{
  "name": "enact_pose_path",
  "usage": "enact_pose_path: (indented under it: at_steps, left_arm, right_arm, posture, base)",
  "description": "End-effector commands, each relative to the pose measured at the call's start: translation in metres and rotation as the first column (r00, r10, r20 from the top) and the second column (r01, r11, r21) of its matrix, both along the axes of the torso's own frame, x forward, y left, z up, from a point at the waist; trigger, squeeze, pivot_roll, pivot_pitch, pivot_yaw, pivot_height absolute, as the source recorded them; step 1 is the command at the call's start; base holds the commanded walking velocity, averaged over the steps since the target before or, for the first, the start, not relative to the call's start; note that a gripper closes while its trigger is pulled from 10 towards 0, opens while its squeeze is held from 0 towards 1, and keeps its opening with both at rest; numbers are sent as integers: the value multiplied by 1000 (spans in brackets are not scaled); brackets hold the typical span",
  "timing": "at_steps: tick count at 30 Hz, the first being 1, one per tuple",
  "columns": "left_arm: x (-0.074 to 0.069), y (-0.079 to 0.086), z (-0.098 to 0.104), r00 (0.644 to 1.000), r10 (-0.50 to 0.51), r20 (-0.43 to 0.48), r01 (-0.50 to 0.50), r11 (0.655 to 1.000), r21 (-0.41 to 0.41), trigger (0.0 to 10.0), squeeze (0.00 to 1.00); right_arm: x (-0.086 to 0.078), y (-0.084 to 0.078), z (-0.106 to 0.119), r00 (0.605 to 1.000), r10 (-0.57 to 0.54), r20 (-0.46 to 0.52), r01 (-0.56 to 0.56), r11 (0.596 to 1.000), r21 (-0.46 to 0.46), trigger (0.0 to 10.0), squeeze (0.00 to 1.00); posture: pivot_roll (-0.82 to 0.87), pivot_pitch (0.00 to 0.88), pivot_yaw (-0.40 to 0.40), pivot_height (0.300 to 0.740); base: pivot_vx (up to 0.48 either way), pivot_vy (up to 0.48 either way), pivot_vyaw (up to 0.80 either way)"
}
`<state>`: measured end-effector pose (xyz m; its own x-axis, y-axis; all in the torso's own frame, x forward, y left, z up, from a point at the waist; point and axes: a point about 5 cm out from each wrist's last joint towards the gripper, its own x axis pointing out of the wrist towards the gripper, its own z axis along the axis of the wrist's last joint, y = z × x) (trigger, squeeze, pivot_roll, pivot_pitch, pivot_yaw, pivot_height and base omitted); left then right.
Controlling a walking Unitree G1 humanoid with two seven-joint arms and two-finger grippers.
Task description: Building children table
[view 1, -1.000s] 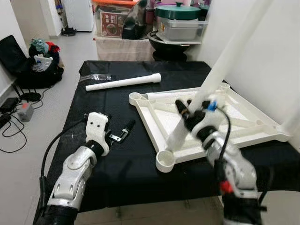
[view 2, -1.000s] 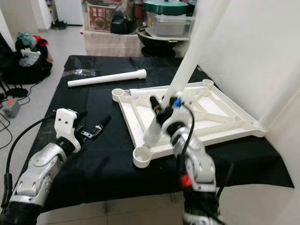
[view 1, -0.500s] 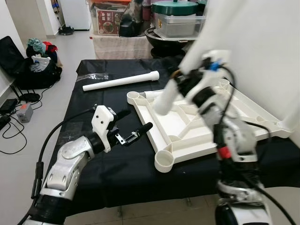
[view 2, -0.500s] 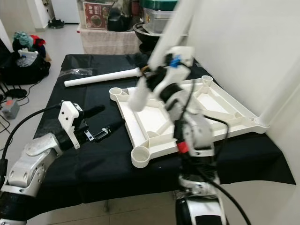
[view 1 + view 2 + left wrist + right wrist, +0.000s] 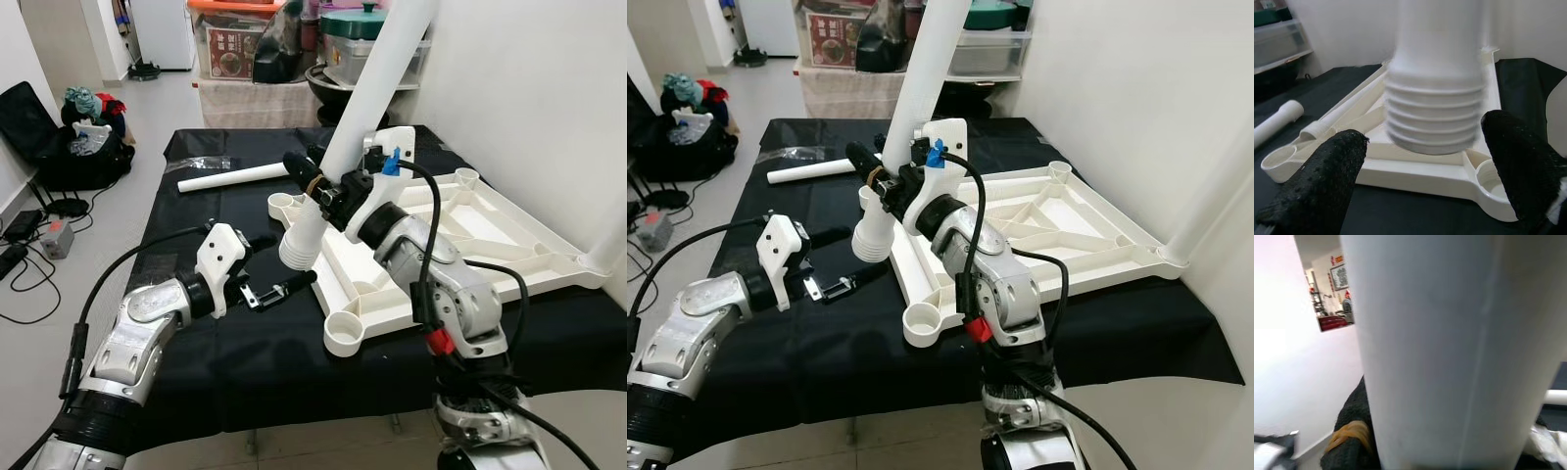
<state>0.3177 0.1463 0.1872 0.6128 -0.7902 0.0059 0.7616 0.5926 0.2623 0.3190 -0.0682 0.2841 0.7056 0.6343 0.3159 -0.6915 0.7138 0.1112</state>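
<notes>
The right gripper (image 5: pixel 323 186) was clamped on a white table leg (image 5: pixel 364 110), holding it slanted in the air with its threaded end (image 5: pixel 1435 117) pointing down, just above and in front of the left gripper (image 5: pixel 279 266). The left gripper's fingers (image 5: pixel 1327 171) stood apart with nothing between them, the threaded end hanging just beyond their tips. Below the held leg lay the upturned white tabletop (image 5: pixel 509 245) on the black-covered table (image 5: pixel 196 362); its nearest corner socket (image 5: pixel 345 335), just below the right gripper, stood unfilled, as did the socket (image 5: pixel 286 205) beyond it. Past the left gripper, a second leg (image 5: pixel 235 177) lay loose on the cloth. At the tabletop's far right corner a white post rose, seemingly a leg already fitted. Judging by this, assembly was early: several sockets awaited legs.
</notes>
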Motion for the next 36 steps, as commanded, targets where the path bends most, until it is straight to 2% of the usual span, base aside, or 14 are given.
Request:
enact_pose_path:
  at_steps: [1, 6, 14, 16, 27, 32, 33, 34, 35, 36]
  left_arm:
    - [2, 1, -1, 1000, 4, -2, -4, 1000, 16, 10000, 0]
    - [7, -3, 0, 1000, -1, 12, 1, 1000, 16, 10000, 0]
    - [7, -6, 0, 1000, -13, 14, 13, 1000, 10, 10000, 0]
    - [7, -13, 1, 999, -39, 13, 39, 999, -4, 10000, 0]
    - [0, -38, -6, 993, -118, -6, 117, 992, -43, 10000, 0]
    - [-2, -37, -7, 993, -115, -10, 114, 992, -49, 10000, 0]
    - [0, -35, -9, 994, -104, -15, 104, 993, -48, 4118, 0]
    - [0, -35, -9, 994, -104, -15, 104, 993, -48, 4118, 0]
    - [1, -34, -9, 994, -105, -16, 104, 993, -49, 0, 0]
    - [1, -33, -9, 994, -109, -14, 108, 993, -51, 0, 0]
  right_arm:
    - [-6, 6, 3, 999, 40, 11, -40, 999, -2, 10000, 0]
    - [-21, 18, -4, 991, 131, 6, -131, 991, -32, 10000, 0]
    - [-28, 24, -11, 986, 166, -33, -166, 986, -19, 10000, 0]
    - [-30, 30, -13, 983, 180, -45, -181, 983, -13, 10000, 0]
    - [-29, 34, -18, 984, 170, -58, -172, 985, -22, 10000, 0]
    - [-30, 31, -20, 984, 166, -60, -168, 985, -32, 10000, 0]
    - [-29, 30, -20, 986, 157, -62, -160, 986, -39, 10000, 0]
    - [-29, 30, -20, 986, 157, -62, -160, 986, -39, 10000, 0]
    - [-28, 29, -20, 986, 154, -62, -157, 987, -40, 10000, 0]
    - [-28, 29, -20, 986, 153, -60, -155, 987, -40, 10000, 0]
  posture:
    - [53, 0, -40, 740]
    - [48, 0, -34, 740]
    - [48, 0, -30, 740]
    - [47, 0, -34, 740]
    - [39, 0, -33, 740]
    - [33, 0, -31, 740]
    - [32, 0, -33, 740]
    - [32, 0, -33, 740]
    - [32, 0, -33, 740]
    - [32, 0, -33, 740]
  base:
    - [0, 0, 0]
    - [0, 0, 0]
    - [0, 0, 0]
    - [0, 0, 0]
    - [0, 0, 0]
    - [0, 0, 0]
    - [0, 0, 0]
    - [0, 0, 0]
    - [0, 0, 0]
    - [0, 0, 0]
